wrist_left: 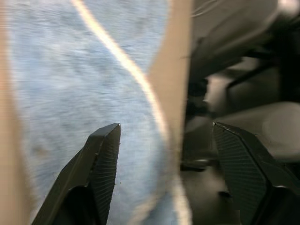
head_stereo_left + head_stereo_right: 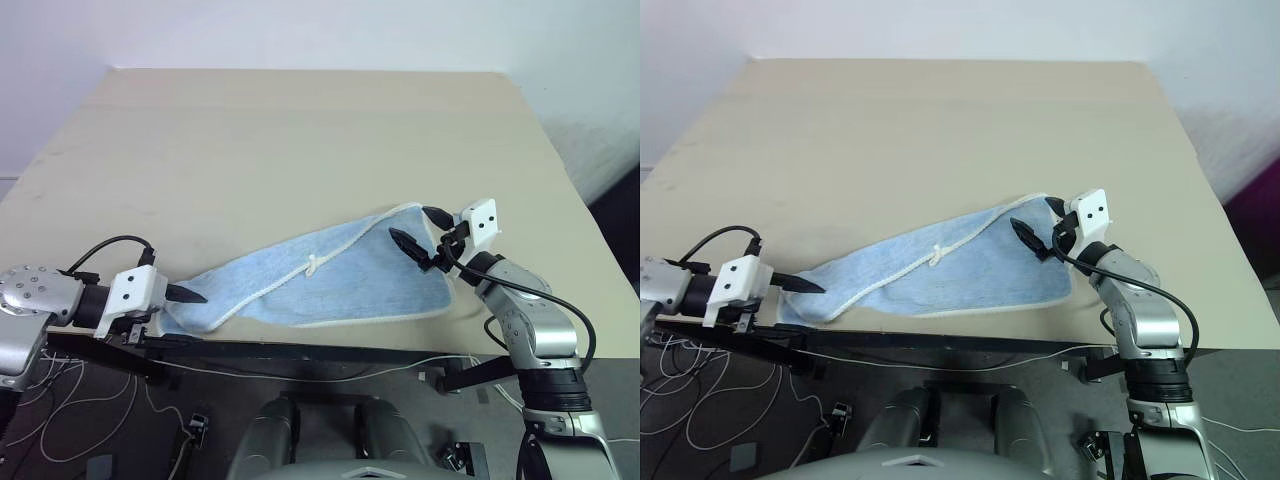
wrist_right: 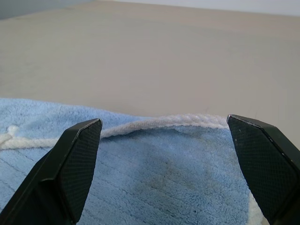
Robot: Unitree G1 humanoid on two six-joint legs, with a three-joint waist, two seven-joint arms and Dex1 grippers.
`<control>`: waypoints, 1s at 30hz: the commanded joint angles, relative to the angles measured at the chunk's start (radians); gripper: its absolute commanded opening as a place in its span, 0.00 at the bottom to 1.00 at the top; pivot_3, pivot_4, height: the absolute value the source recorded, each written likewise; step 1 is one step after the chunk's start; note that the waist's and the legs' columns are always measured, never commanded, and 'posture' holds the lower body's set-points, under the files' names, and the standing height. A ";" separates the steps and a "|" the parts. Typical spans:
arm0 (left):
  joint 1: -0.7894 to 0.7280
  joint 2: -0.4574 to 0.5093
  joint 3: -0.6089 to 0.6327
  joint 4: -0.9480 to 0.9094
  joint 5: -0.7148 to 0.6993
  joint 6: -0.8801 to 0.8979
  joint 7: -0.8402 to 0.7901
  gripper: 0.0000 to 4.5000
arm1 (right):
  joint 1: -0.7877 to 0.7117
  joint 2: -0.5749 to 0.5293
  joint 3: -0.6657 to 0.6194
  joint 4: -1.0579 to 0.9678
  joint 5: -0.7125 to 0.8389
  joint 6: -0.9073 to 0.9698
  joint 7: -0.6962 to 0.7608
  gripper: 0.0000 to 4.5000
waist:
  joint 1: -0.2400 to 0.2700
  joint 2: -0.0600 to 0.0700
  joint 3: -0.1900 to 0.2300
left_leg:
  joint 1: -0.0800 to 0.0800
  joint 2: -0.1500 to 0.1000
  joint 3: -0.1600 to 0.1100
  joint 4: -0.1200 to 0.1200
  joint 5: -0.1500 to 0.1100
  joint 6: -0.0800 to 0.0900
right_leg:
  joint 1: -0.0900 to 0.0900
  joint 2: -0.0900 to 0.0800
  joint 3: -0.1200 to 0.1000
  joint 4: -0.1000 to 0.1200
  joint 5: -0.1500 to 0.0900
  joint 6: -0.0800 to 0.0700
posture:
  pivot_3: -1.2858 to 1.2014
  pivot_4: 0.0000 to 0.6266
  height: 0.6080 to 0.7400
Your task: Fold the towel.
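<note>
The left gripper (image 2: 190, 295) sits at the towel's near-left corner with its 2 fingers spread; the left wrist view shows one finger (image 1: 96, 173) over the blue cloth and the other past the table edge, with nothing pinched between them. The right gripper (image 2: 420, 235) hovers wide open and empty over the towel's right end, its fingers straddling the white edging at about 12 o'clock of that corner.

The towel (image 2: 330, 280) lies on the table (image 2: 300, 140) near its front edge, stretched in a long slanted wedge from about 8 o'clock on the left up to 2 o'clock on the right, one edge already turned over so the stitched border runs diagonally across it.

The main risk looks to be on the left: that corner lies right at the table's front edge, so a closing pinch could miss the cloth or nudge it over the edge, dragging the towel down. On the right, closing on the edging alone could catch just 1 layer, and the fold would come out skewed.
</note>
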 commanded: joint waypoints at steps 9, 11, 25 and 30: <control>0.021 -0.059 -0.042 0.012 0.074 -0.120 0.078 0.73 | -0.011 -0.009 -0.024 -0.049 0.014 -0.006 -0.004 1.00 | 0.000 0.000 0.000 | 0.000 0.000 0.000 0.000 0.000 0.000 | 0.000 0.000 0.000 0.000 0.000 0.000 | 0.52 0.24 1.00; 0.018 -0.061 -0.039 0.012 0.070 -0.118 0.082 0.60 | -0.011 -0.011 -0.025 -0.049 0.014 -0.005 -0.004 1.00 | 0.000 0.000 0.000 | 0.000 0.000 0.000 0.000 0.000 0.000 | 0.000 0.000 0.000 0.000 0.000 0.000 | 0.52 0.24 1.00; -0.026 -0.081 0.007 0.030 -0.004 -0.049 0.129 0.00 | -0.023 -0.014 -0.023 -0.044 0.013 -0.005 -0.003 1.00 | 0.000 0.000 0.000 | 0.000 0.000 0.000 0.000 0.000 0.000 | 0.000 0.000 0.000 0.000 0.000 0.000 | 0.52 0.24 1.00; -0.152 -0.114 0.088 0.057 -0.142 0.165 0.199 0.00 | -0.031 -0.029 -0.025 -0.045 0.011 -0.008 0.005 1.00 | 0.002 0.000 0.000 | 0.000 0.000 -0.001 0.001 0.000 0.000 | 0.000 0.000 -0.001 0.000 0.000 0.000 | 0.52 0.24 1.00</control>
